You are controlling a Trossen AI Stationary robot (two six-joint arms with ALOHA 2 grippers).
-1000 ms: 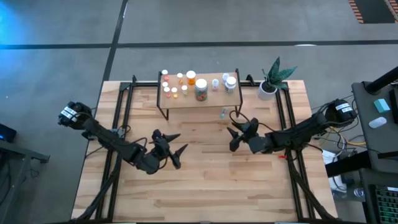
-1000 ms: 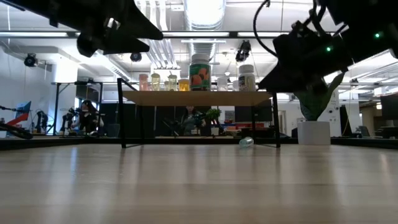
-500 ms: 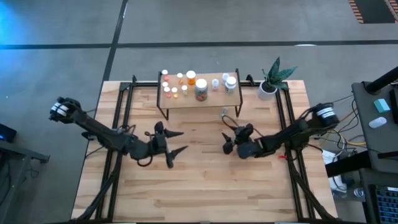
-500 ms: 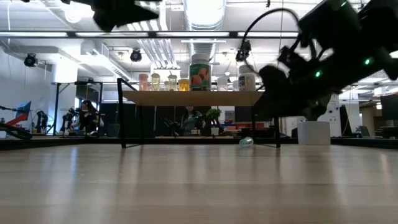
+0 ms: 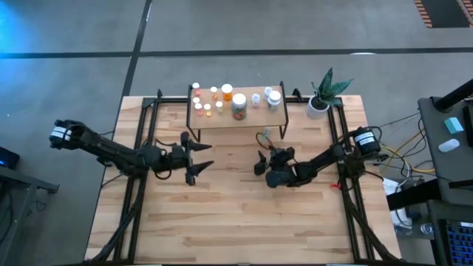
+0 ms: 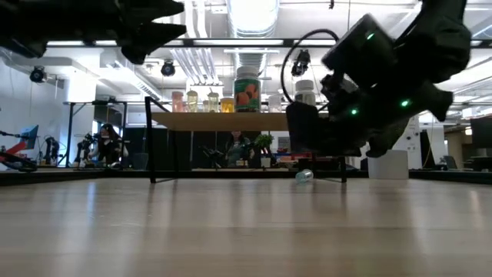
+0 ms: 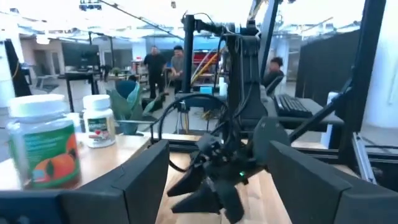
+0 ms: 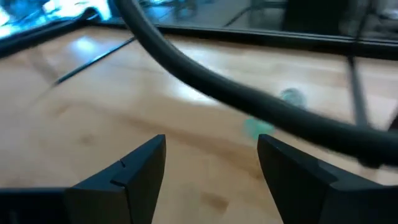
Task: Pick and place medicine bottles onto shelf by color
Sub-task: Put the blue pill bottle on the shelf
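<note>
High view: right gripper (image 5: 264, 157) spread, empty, low over the table (image 5: 244, 222); the shelf (image 5: 236, 117) just beyond it carries the sorted bottles (image 5: 238, 106). Left gripper (image 5: 198, 157) spread, empty, much higher up.

Low view: small clear vial (image 6: 304, 176) on its side under the shelf, behind the right gripper.

Right wrist view: fingers (image 8: 127, 168) apart; teal-tinted vial (image 8: 260, 126) ahead, beyond a black cable (image 8: 249, 106).

Left wrist view: orange-labelled bottle (image 7: 42, 149) close by on the shelf.
</note>
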